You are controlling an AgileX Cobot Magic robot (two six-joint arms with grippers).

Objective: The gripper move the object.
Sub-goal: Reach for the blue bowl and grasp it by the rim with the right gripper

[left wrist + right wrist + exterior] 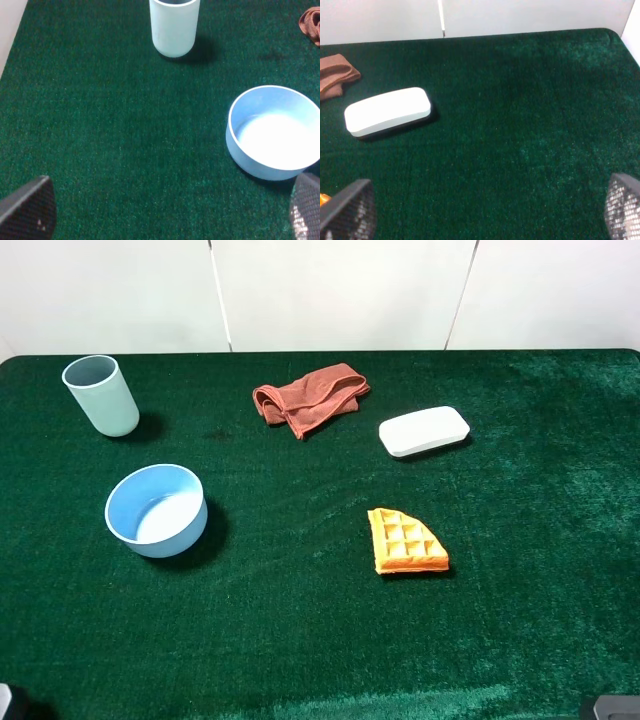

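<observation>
The light-blue bowl is seen upright and empty on the green table, near the left edge and about midway between the near and far edges. The pale blue-green cup stands well apart from it, toward the far left corner. The left gripper is spread wide with nothing between its fingers, and the bowl lies ahead and off to the side, not between the jaws. The right gripper is also wide open and empty, over the right half of the table near the white case.

The step in hand is judged to be the approach, and it is best given to the left gripper. The gripper should be carried over the bowl's near rim, so that 1 finger is lowered inside the wall and 1 outside. It should be closed only once the wall is squarely between them. A grip across the whole bowl is judged unwise, since smooth round plastic could slip or tip
</observation>
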